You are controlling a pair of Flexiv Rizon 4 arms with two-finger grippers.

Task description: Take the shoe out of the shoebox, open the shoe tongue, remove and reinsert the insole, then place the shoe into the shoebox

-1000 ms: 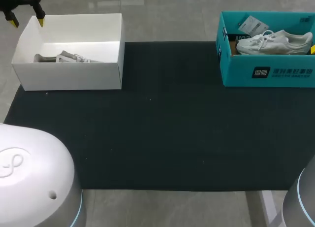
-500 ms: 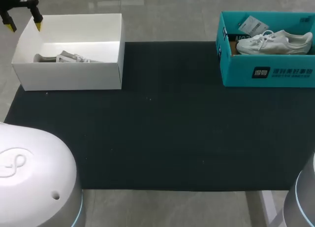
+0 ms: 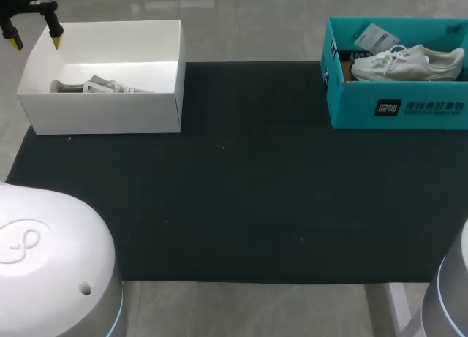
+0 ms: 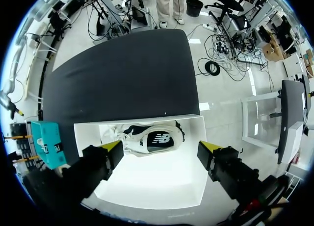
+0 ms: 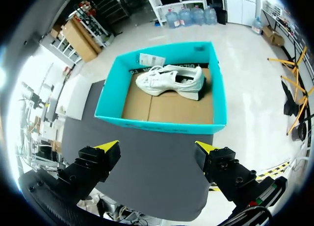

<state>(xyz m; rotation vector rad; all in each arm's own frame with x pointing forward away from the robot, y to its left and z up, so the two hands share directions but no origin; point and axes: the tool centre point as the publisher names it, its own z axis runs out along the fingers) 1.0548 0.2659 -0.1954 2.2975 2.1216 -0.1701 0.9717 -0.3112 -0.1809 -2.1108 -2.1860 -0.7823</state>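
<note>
Motion's tiny: left gripper [image 3: 34, 40] nudged sideways at the corner of the white box [image 3: 102, 110], jaws wide, empty (right gripper [image 5: 157, 146] likewise, beside the teal shoebox [image 5: 162, 124]). White shoe [image 5: 169, 81] untouched.

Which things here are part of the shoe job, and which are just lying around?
Job: teal shoebox with white shoe; white shoebox with dark-and-white shoe; left hand and right hand, both open.
Lying about: paper tag in the teal shoebox; black mat.
</note>
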